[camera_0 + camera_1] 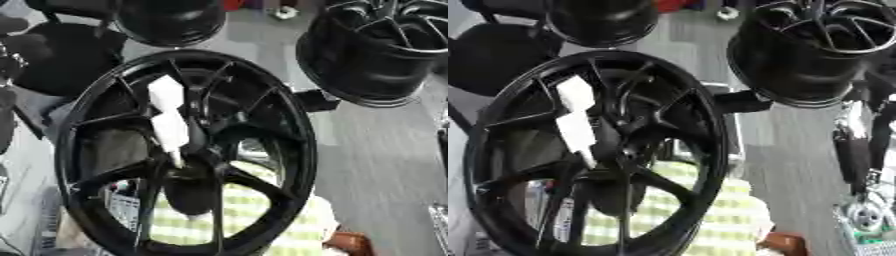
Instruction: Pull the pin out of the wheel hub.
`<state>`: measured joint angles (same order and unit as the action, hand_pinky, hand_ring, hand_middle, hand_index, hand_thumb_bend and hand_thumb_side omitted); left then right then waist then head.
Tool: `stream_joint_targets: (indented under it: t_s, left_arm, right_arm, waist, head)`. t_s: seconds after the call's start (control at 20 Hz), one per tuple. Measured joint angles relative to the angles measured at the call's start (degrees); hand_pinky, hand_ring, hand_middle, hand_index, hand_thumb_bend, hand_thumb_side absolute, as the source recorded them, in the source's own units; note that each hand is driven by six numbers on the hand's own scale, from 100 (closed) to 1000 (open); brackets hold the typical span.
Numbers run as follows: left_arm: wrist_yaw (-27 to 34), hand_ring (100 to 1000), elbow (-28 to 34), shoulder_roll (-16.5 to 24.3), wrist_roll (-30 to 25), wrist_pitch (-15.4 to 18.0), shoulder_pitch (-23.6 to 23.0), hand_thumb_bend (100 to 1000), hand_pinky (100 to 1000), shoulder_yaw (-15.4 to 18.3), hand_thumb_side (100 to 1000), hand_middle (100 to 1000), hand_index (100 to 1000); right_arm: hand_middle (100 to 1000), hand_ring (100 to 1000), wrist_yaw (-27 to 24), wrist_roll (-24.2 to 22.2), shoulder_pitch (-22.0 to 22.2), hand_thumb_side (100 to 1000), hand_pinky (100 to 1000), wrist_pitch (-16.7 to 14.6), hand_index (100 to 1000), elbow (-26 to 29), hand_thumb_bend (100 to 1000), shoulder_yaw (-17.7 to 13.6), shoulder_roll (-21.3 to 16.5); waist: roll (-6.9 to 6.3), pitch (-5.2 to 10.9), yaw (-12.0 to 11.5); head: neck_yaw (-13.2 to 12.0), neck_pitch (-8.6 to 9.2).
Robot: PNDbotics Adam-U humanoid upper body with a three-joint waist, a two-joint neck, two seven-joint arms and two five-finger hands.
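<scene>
A large black spoked alloy wheel hub (184,155) fills the frame's centre; a white pin (168,120) stands at its middle. No robot hand shows fully in either view, only parts at the side edges, so its state cannot be told.

Grey floor (376,150) carries two more black wheels (815,50) (upper area).

The wheel hub (188,155) is glossy black, the pin (169,120) white, the cloth (254,220) beneath checked pale yellow and white, the floor (376,165) grey, and the far wheels (815,45) black.
</scene>
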<state>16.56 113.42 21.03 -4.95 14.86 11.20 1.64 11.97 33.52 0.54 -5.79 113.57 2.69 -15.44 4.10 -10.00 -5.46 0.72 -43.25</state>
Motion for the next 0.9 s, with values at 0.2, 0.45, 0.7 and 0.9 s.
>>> stream_joint_targets:
  t_s: [0.2,0.45,0.7,0.9]
  left_arm:
    - [0.0,736,0.0,0.0,0.0,0.0,0.0,100,759,0.0,616,731,818]
    - [-0.5,737,0.0,0.5,-0.2,0.2,0.3,100,761,0.0,597,732,819]
    - [-4.1,743,0.0,10.0,-3.7,3.1,4.5,100,771,-0.6,479,736,827]
    - [-9.3,751,0.2,22.2,-8.3,4.1,10.1,100,781,-1.8,351,741,832]
  right_arm:
    - [687,847,0.0,0.0,0.0,650,917,0.0,808,0.0,100,0.1,0.0]
    - [686,847,0.0,0.0,0.0,649,917,0.0,808,0.0,100,0.1,0.0]
    - [686,847,0.3,0.0,0.3,651,917,0.0,808,0.0,100,0.2,-0.4]
    - [686,847,0.6,-0.2,0.5,654,916,0.2,808,0.0,100,0.4,-0.6]
  waist:
    - [0.01,-0.01,0.0]
    - [-0.02,-0.01,0.2]
    - [-0.51,-0.16,0.3]
    - [-0.90,-0.54,0.5]
  head:
    - [0.0,0.00]
    - [0.0,0.00]
    - [0.0,0.00]
    - [0.1,0.01]
